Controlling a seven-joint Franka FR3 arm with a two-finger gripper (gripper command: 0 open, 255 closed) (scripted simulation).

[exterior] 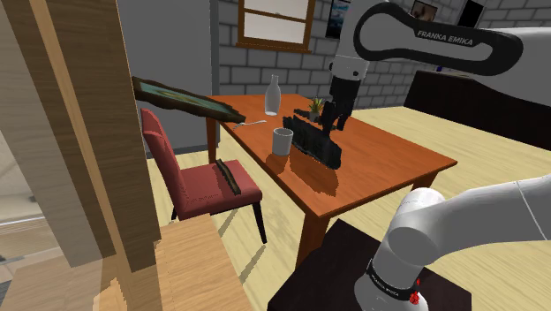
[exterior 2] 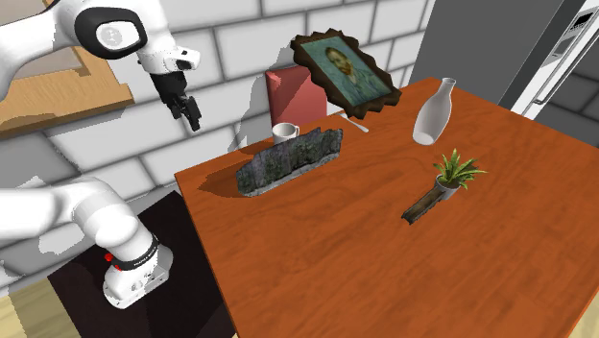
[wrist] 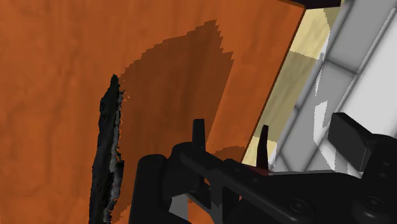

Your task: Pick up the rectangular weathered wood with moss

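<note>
Fig.: mossy wood slab (exterior 2: 288, 161) stands on edge on table (exterior 2: 403, 278), nr mug (exterior 2: 284, 132). Gripper (exterior 2: 188, 110) is raised beside it, fingers apart, empty. Prob. stiff, rough, light; pinch thin top edge, mid-length.

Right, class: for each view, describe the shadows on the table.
Wrist view: a dark shadow with stair-stepped edges lies on the table beside the mossy plank. Shoulder view: the plank looks almost black, its shadow spreading toward the table's near edge. Second exterior view: plank lit grey-green, faint shadow at its base.
</note>
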